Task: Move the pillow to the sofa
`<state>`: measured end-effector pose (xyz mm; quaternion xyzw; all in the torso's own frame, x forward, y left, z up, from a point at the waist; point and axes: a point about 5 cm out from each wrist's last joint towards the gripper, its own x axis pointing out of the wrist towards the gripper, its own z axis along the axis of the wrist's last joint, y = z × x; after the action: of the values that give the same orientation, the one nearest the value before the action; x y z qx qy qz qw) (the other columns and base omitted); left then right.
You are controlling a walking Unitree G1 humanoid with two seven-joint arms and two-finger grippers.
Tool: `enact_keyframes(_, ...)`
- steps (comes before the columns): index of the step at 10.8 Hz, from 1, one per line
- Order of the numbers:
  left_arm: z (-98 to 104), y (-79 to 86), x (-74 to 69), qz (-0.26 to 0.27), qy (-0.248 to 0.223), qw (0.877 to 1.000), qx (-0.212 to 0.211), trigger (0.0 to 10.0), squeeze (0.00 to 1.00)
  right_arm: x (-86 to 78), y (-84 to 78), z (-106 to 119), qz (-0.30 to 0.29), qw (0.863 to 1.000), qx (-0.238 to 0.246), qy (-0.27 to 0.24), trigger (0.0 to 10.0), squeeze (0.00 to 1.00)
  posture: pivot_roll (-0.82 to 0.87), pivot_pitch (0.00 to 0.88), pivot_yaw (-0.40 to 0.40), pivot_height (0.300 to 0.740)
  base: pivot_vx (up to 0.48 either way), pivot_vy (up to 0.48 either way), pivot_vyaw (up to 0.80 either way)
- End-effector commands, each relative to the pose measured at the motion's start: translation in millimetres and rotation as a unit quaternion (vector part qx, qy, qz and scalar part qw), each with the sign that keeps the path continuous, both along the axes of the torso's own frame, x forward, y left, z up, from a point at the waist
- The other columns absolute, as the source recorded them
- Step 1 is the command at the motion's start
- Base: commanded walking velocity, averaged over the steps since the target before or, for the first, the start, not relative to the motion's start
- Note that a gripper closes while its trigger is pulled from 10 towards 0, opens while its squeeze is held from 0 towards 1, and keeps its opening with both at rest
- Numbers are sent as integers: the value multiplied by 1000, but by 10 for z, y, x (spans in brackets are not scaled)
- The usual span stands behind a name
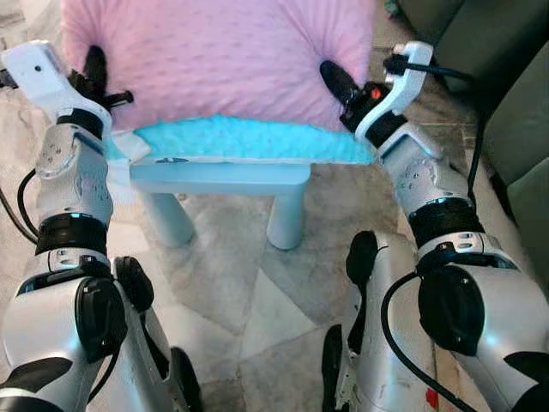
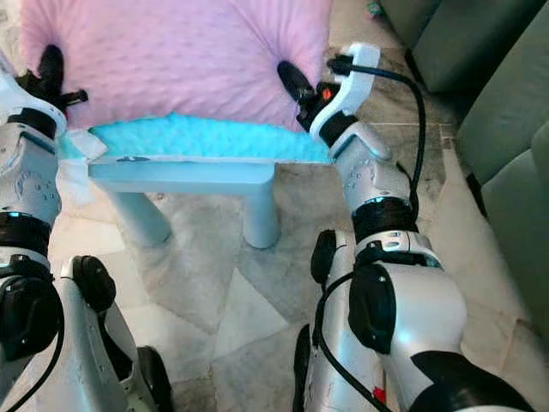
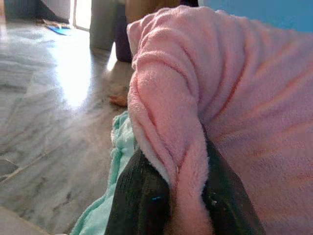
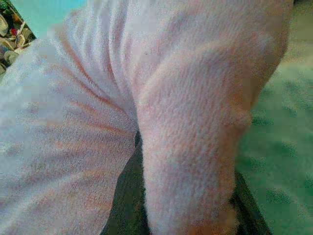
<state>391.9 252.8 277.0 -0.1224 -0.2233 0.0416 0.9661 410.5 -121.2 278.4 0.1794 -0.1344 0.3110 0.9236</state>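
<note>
A fold of the fluffy pink fleece pillow (image 1: 219,60) is pinched between the closed fingers of the left gripper (image 1: 96,73), and another fold at the opposite edge is pinched by the right gripper (image 1: 334,84). Just beneath both pairs of jaws, the pillow is rested on a turquoise fleece blanket (image 1: 249,137) spread over a small pale-blue plastic table (image 1: 219,176). Only loose fabric is held, so a slip under the pillow's weight is judged possible, and the blanket could be dragged along. Beyond the right gripper, the grey-green upholstered sofa (image 1: 515,103) is seen.
</note>
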Motion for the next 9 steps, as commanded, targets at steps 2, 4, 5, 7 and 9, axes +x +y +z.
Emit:
enact_keyframes(2, -69, 105, -71, 31, -17, 999, -7, 0, 0, -50, -32, 47, -16, 999, -13, -35, 0, 0, -141, 111, -28, 306, 0, 0, 0)
enact_keyframes(4, -99, 109, -98, 52, -29, 998, -15, 0, 0, -92, -36, 40, -29, 998, -14, -54, 0, 0, -145, 63, -21, 306, 0, 0, 0)
enact_keyframes(5, -34, 85, -106, 56, -45, 997, -8, 0, 0, -127, -47, 43, -40, 997, -17, -65, 0, 0, -152, 33, -17, 306, 0, 0, 0)
enact_keyframes(7, -153, -23, -35, 37, -8, 999, -9, 0, 0, -151, -31, -105, -40, 998, -28, -46, 0, 0, -160, 8, -15, 306, 0, 0, 0)
enact_keyframes(9, -322, -132, 18, 17, 26, 999, -24, 4824, 0, -173, 32, -193, -39, 998, -41, -40, 0, 0, -161, 4, -12, 306, 0, 0, 0)
